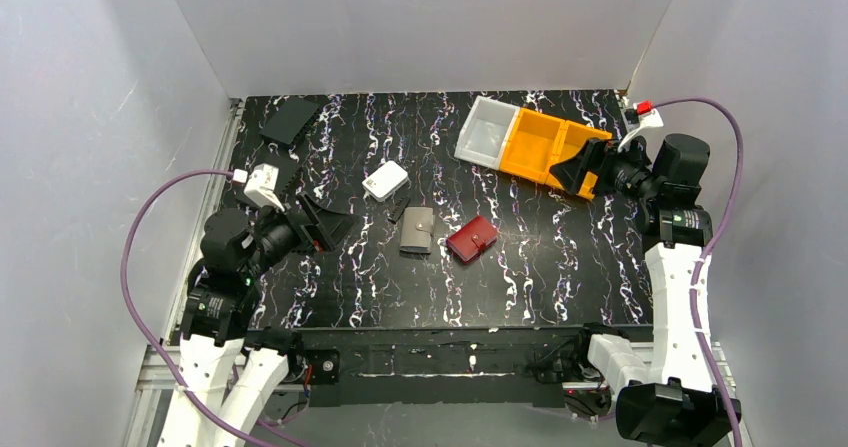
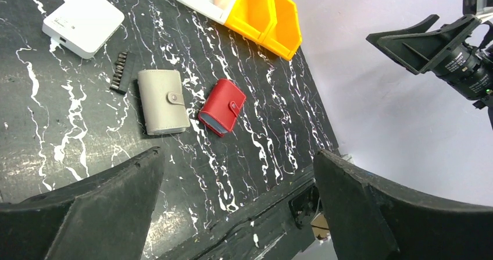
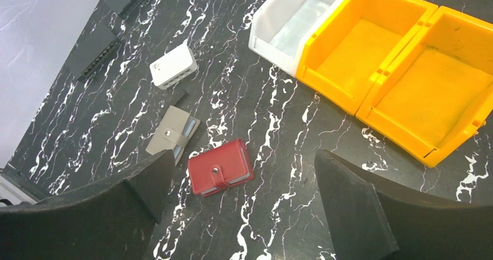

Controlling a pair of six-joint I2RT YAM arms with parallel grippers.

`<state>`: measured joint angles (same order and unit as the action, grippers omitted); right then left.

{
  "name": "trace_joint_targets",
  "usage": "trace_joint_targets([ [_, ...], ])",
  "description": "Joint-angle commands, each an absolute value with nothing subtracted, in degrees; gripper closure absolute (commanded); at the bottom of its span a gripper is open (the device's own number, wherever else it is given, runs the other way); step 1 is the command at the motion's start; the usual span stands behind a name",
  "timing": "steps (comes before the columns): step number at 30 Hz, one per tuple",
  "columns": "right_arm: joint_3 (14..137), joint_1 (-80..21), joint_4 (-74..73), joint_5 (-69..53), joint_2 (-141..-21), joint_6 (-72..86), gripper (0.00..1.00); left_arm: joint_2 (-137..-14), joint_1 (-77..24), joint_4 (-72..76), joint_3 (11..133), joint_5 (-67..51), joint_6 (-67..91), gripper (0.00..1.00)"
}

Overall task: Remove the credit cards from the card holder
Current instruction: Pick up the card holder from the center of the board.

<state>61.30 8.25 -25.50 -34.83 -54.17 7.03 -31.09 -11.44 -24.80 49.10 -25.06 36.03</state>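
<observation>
The card holder (image 1: pixel 417 230) is a grey-taupe wallet lying flat near the table's middle, folded shut with its snap tab fastened. It also shows in the left wrist view (image 2: pixel 163 102) and the right wrist view (image 3: pixel 172 131). The credit cards are hidden; none shows outside the holder. My left gripper (image 1: pixel 330 222) hovers to the holder's left, open and empty (image 2: pixel 238 155). My right gripper (image 1: pixel 575 165) is up at the back right over the orange bins, well away from the holder, also open and empty (image 3: pixel 245 154).
A red wallet (image 1: pixel 472 238) lies shut just right of the card holder. A small white box (image 1: pixel 385 180) and a black bit strip (image 1: pixel 399 210) lie behind it. Orange bins (image 1: pixel 532 167) and a white bin (image 1: pixel 470 145) stand at the back right, a black panel (image 1: pixel 290 120) at the back left.
</observation>
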Motion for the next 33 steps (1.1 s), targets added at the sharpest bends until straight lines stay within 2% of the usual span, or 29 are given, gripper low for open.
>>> trace_joint_targets([
  [1, 62.42, 8.55, -23.09, -33.61, -53.20, 8.03, 0.00, -31.75, -11.65, -23.00, 48.25, -28.51, 35.90, 0.01],
  [12, 61.84, 8.68, -22.42, -35.01, -53.00, 8.55, 0.00, -33.38, -11.58, -21.90, 48.11, -32.88, 36.40, 0.01],
  [20, 55.93, 8.63, -25.54, -49.83, -52.60, -8.40, 0.00, -37.38, -14.11, -21.69, 47.71, -36.42, 35.50, 0.01],
  [23, 55.68, 8.55, -28.68, -52.02, -53.27, -13.83, 0.00, -40.51, -21.92, -24.54, 48.65, -29.60, 33.00, 0.01],
  [28, 54.43, 8.55, -33.55, -50.90, -55.73, -24.07, 0.00, -49.81, -37.96, -33.65, 53.50, -10.14, 27.96, 0.01],
  [33, 49.93, 8.55, -32.51, -46.91, -55.45, -26.39, 0.00, -55.23, -43.86, -36.14, 54.90, 1.10, 27.22, 0.01],
])
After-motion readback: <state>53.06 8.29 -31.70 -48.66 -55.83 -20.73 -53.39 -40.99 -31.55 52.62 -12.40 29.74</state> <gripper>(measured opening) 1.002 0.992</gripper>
